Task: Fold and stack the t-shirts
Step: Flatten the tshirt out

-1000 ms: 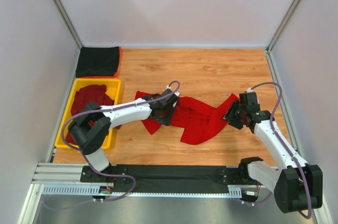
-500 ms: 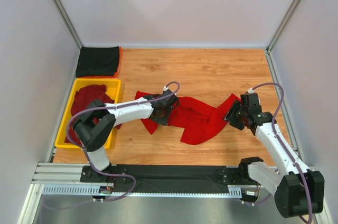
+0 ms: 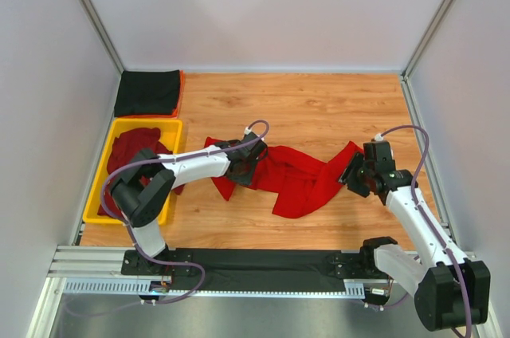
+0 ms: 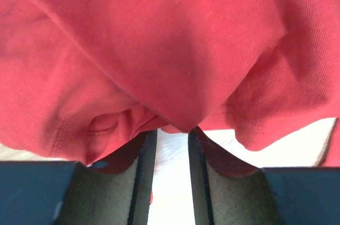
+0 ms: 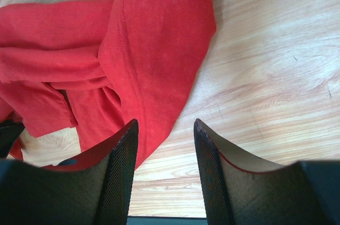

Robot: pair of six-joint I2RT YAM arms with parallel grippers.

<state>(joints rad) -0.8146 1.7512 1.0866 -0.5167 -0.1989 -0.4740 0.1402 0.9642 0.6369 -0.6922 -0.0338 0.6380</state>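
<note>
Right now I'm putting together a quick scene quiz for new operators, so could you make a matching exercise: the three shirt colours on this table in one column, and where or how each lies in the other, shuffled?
Things:
1. red t-shirt
2. black t-shirt
3. maroon t-shirt

Places or states:
A. bunched up inside the yellow tray
B. crumpled across the middle of the table
C. folded flat at the far left corner

Pairs: 1-B, 2-C, 3-A.
</note>
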